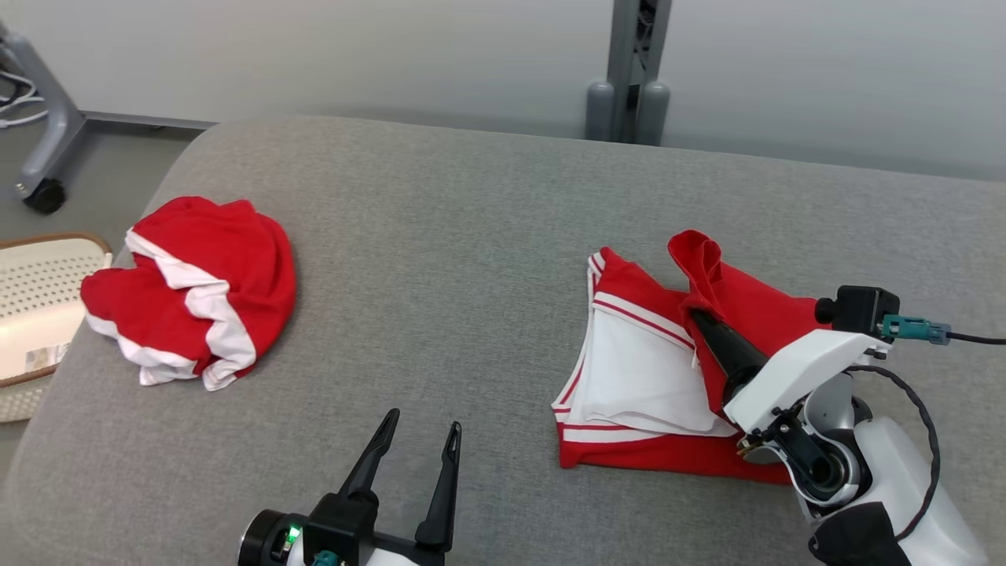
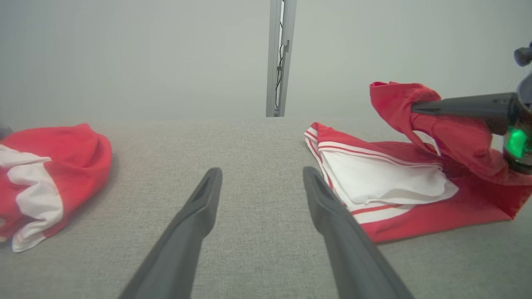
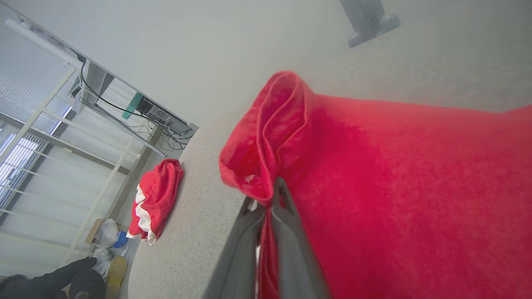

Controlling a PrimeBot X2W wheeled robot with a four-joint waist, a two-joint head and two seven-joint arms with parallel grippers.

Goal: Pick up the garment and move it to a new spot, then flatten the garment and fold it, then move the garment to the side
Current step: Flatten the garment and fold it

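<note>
Garment (image 1: 640, 369), red with white panels and striped trim, lies on the right part of the grey fabric worktop (image 1: 440, 259), partly folded in layers. Right end effector (image 1: 696, 315) is clenched on a bunched red edge near the garment's middle, toward its back. That fold is lifted clear of the surface while the remaining cloth rests on the worktop. Left end effector (image 1: 424, 423) is released, fingers spread, over bare worktop near the front edge and apart from the cloth. Contact with the surface cannot be determined. A second red-and-white garment (image 1: 212, 299) lies crumpled at the left of the worktop, well apart from the first. A white perforated basket (image 1: 39, 306) stands beyond the left edge. A grey post (image 1: 629, 71) rises behind the far edge.
</note>
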